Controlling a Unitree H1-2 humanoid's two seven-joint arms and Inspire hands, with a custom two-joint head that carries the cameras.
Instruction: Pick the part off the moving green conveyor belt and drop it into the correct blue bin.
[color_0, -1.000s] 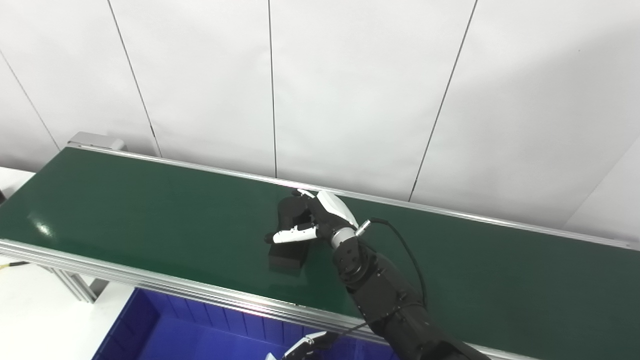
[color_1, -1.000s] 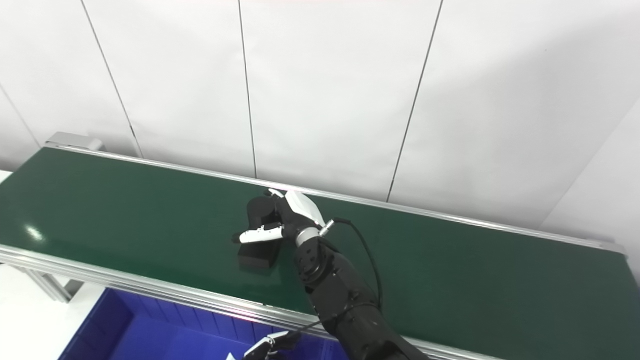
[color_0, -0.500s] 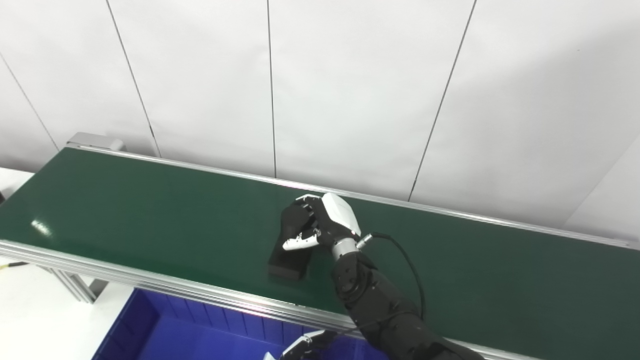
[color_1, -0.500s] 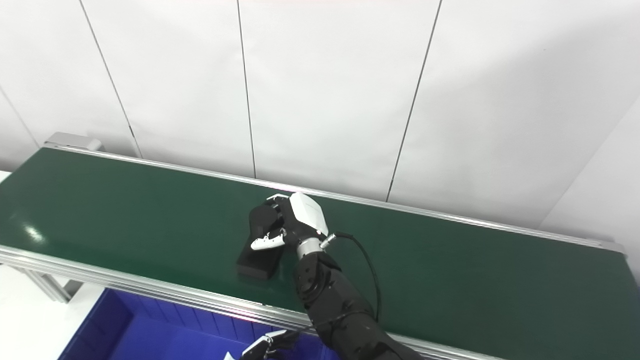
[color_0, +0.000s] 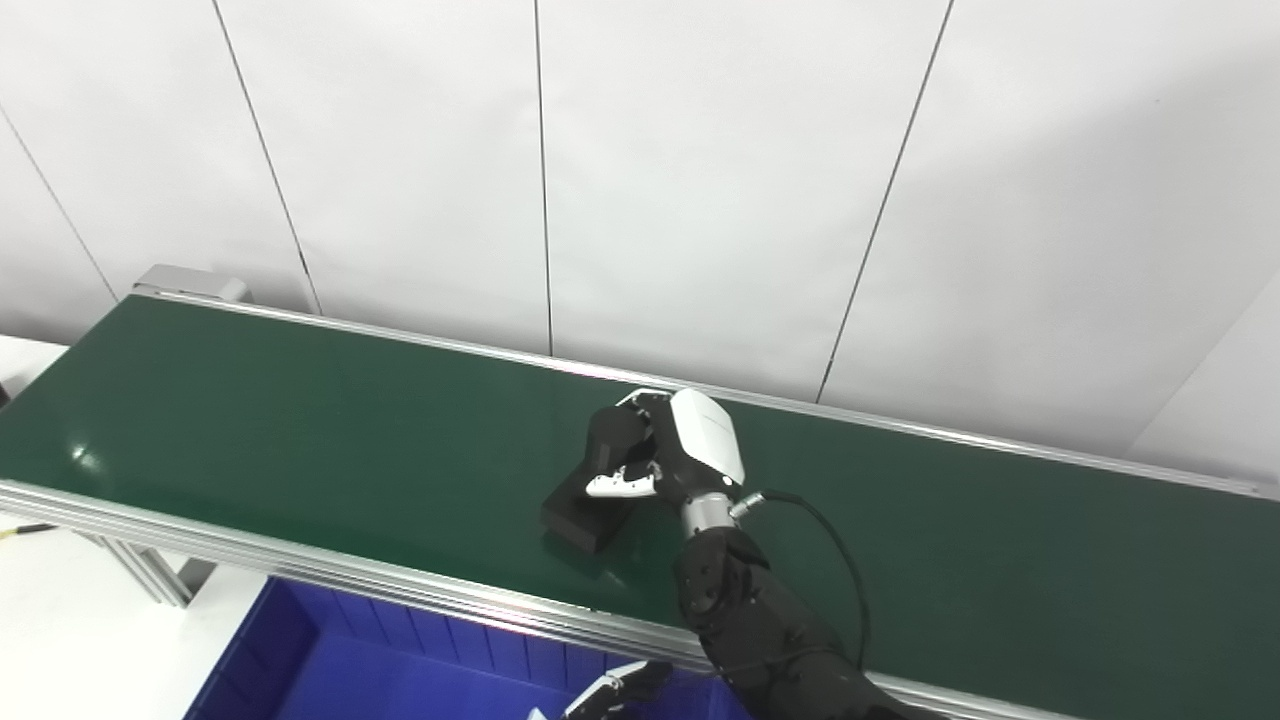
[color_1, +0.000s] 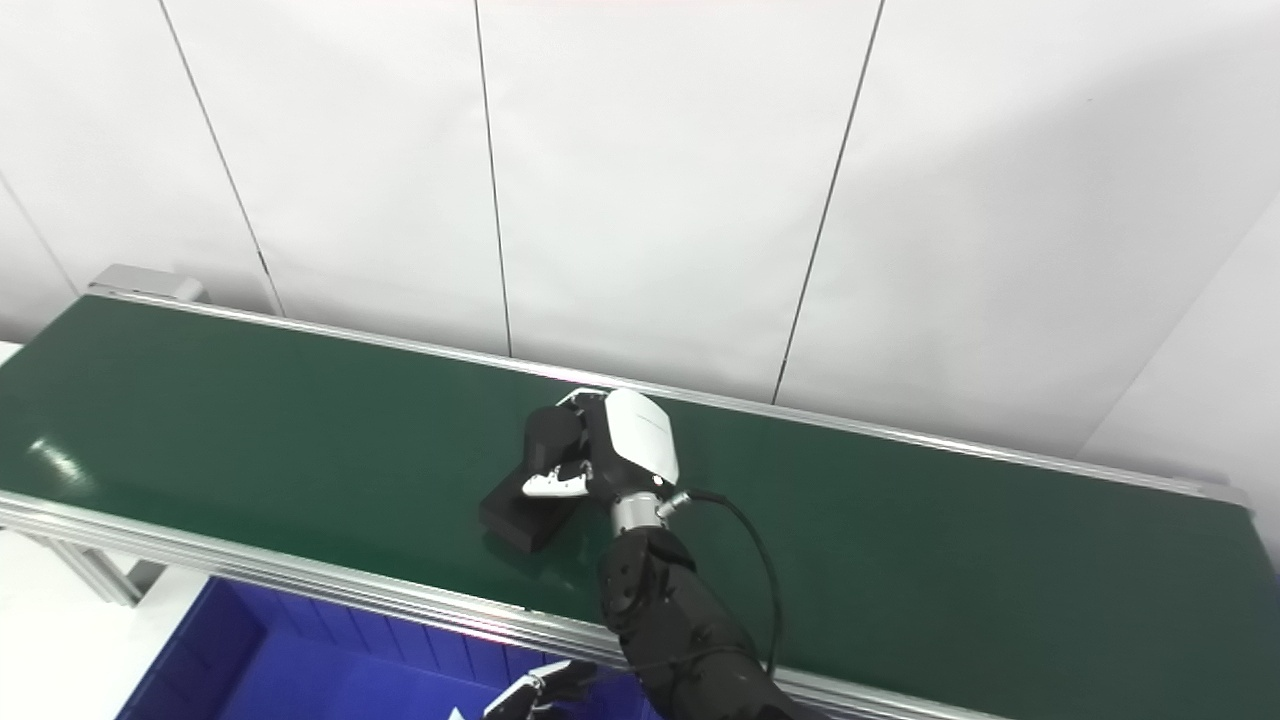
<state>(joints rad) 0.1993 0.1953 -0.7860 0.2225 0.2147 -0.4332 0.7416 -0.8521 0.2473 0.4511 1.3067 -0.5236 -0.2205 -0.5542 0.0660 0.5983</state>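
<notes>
The part is a black rectangular block (color_0: 583, 510) on the green conveyor belt (color_0: 300, 420), around the middle of its width. My right hand (color_0: 672, 452) reaches over the belt from below and is shut on the block's far end, thumb (color_0: 615, 487) pressed on its top. The block's held end looks raised a little off the belt. Only the fingertips of my left hand (color_0: 608, 692) show at the bottom edge, over the blue bin (color_0: 300, 665); whether it is open or shut does not show.
The belt's aluminium front rail (color_0: 250, 555) runs between the belt and the blue bin below it. A white panelled wall (color_0: 700, 180) stands right behind the belt. A black cable (color_0: 835, 540) loops from my right wrist.
My right thumb has closed onto the block and the fingers have curled round it. The hand and block have shifted a little to the right, and the block's held end has tilted up.
</notes>
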